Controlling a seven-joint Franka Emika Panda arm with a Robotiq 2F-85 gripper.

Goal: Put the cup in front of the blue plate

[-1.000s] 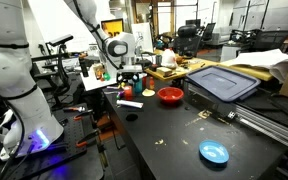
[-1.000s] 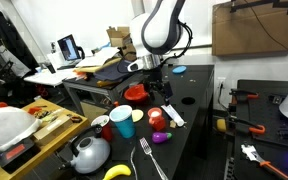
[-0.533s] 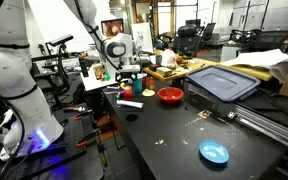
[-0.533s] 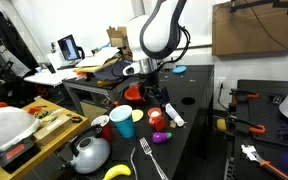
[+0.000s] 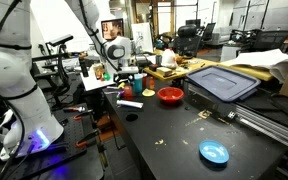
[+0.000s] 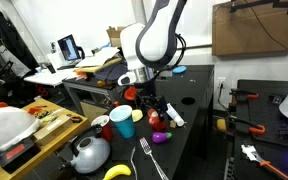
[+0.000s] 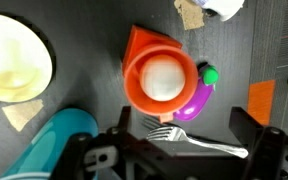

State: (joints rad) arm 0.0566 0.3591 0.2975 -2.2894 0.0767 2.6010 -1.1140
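Across the dark counter (image 5: 174,130), a broad bare stretch runs from the red bowl (image 5: 170,95) at upper centre down to the blue plate (image 5: 214,152), which sits alone at lower right, close to the counter's near edge. A big grey-blue bin lid (image 5: 222,80) fills the upper right, just beside the red bowl.

At the counter's crowded end, the end effector (image 6: 147,100) hangs over a tight cluster near the corner. Its fingers are spread wide with nothing between them. In the wrist view they show as dark shapes along the bottom of the frame, and the cup (image 7: 160,78) stands upright at centre, apart from them, its pale inside facing up. In an exterior view the cup (image 6: 156,118) sits just below the end effector, well apart from the blue plate (image 6: 178,70).

Room around the cup is tight. A blue tumbler (image 7: 54,145) stands at lower left, a purple eggplant (image 7: 191,103) touches the cup's lower right, and a fork (image 7: 194,140) lies just below.
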